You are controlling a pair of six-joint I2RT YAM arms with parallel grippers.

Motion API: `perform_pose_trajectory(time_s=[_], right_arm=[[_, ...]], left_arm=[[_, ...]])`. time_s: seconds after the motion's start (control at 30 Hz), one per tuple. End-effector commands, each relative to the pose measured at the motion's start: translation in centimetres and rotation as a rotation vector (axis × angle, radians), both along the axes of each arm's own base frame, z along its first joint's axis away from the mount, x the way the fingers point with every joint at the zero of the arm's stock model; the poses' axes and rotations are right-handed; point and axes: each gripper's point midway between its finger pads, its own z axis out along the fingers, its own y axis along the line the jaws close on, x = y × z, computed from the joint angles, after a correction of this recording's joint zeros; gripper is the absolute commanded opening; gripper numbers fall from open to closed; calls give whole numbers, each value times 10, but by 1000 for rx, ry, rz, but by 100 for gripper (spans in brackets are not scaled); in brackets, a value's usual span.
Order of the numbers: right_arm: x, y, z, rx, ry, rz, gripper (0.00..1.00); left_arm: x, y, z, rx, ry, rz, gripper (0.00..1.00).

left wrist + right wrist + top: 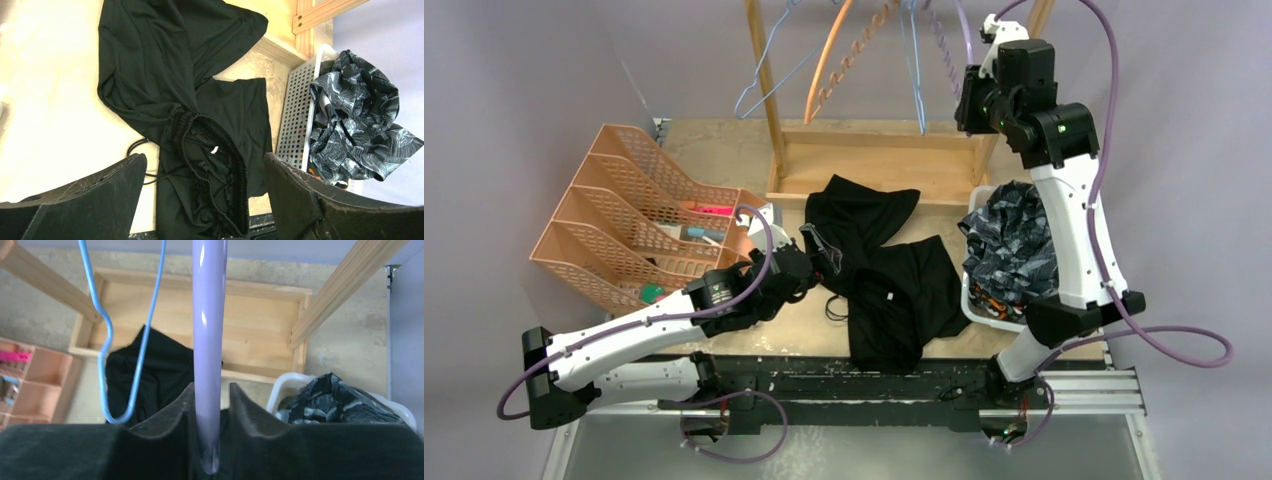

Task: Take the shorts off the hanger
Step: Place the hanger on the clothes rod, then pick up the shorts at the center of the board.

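Orange mesh file organizer (614,215) sits at the left edge of the bench (714,150), with small items in its slots that are too small to name.

My left gripper (809,262) is well above the bench, just right of the organizer. Its jaws are spread wide with nothing between them. In the left wrist view both fingers (100,195) frame the elastic waistband and drawcord of the black shorts (894,290) without touching the cloth.

The black shorts lie crumpled flat in the middle of the bench, off any hanger. They run from the wooden rack base (874,160) at the far edge toward the near edge. One leg lies up against the base board.

The white perforated basket (969,298) is at the right edge of the bench, close to the black shorts' right side. The grey-blue camo shorts (1014,250) are heaped in it, spilling over the rim. A bit of orange shows under them, can't tell what.

My right gripper (972,100) is raised high over the far right corner, up at the rack. The jaws are nearly together, with the bar of the lilac hanger (209,340) pinched between the pads. The hanger is bare. A light-blue wire hanger (107,340) hangs just left of it, also bare.
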Motion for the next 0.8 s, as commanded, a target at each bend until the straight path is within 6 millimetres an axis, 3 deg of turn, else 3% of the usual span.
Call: perform_pose_trajectory(time_s=[0.0,0.17,0.27,0.47,0.57,0.63,0.77], right_arm=[[-22,0,7,36,-27,26,41],[-46,-5,11,81,-74,25,57],[-71,-8,5,113,-91,39,59],[-119,-18,-36,201,-123,22,69],[-139,-11,-77,297,-79,36,73],[-150,2,-120,366,14,64,75],[-176,48,-190,518,228,258,70]], left_arm=[[6,-3,21,-57,-36,24,86],[6,-4,16,-47,-27,19,86],[6,-3,16,-42,-27,20,86],[6,3,10,-32,-24,40,86],[6,5,6,-28,-18,56,86],[6,6,4,-29,-17,61,86],[7,11,4,-31,-14,87,86]])
